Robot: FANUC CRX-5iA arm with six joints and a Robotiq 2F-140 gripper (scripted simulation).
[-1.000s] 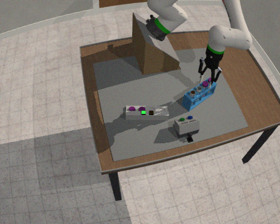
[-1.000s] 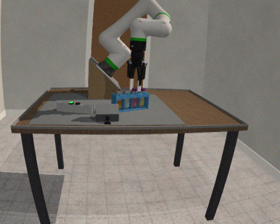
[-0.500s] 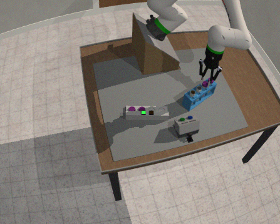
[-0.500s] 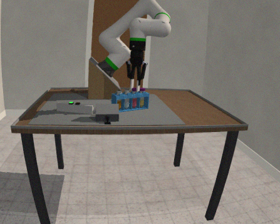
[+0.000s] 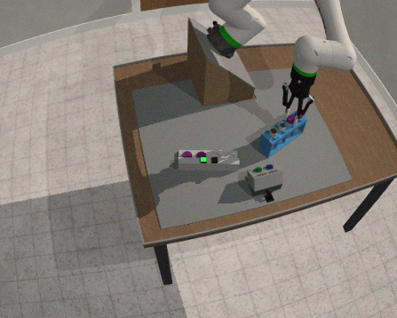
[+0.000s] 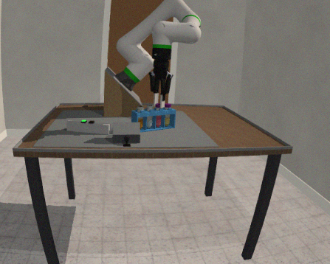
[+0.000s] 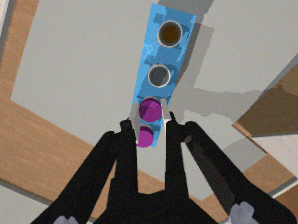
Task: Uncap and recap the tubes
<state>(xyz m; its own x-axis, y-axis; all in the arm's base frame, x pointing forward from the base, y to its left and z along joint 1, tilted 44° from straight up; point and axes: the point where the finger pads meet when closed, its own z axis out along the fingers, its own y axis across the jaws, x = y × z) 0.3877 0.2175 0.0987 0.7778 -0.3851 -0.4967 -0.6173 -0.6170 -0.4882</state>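
Starting at the left, the cap tray (image 5: 182, 162) is carrying two purple caps (image 5: 187, 154) in its left-hand nests, and its green lamp (image 5: 203, 159) is glowing. So the aspirate step looks finished, with the recapping only partly done.

Next along, the sloping desk (image 5: 265, 181) is showing the green READY key (image 5: 258, 169) and the blue CYCLE key (image 5: 269, 167). I cannot tell from here whether either is pressed down.

Further right, the blue decapping station (image 5: 271, 147) is standing with two tubes (image 7: 170, 33) open and two wearing purple caps.

At the far right, the gripper (image 5: 297, 112) is pointing straight down over the tube next to the station's end one. Its fingers are closed to a narrow gap, pinching that tube's cap (image 7: 144, 137), which is sitting on its tube. Counting from the arm's base, I take this for tube 2, perhaps a loose cap being tightened.

What seems left is returning the two tray caps to the open tubes, letting go, then pressing READY.

The numbers on the station and console are too small to read. Cap height and tightness are not showing, and the fingers are hiding the held cap's sides.
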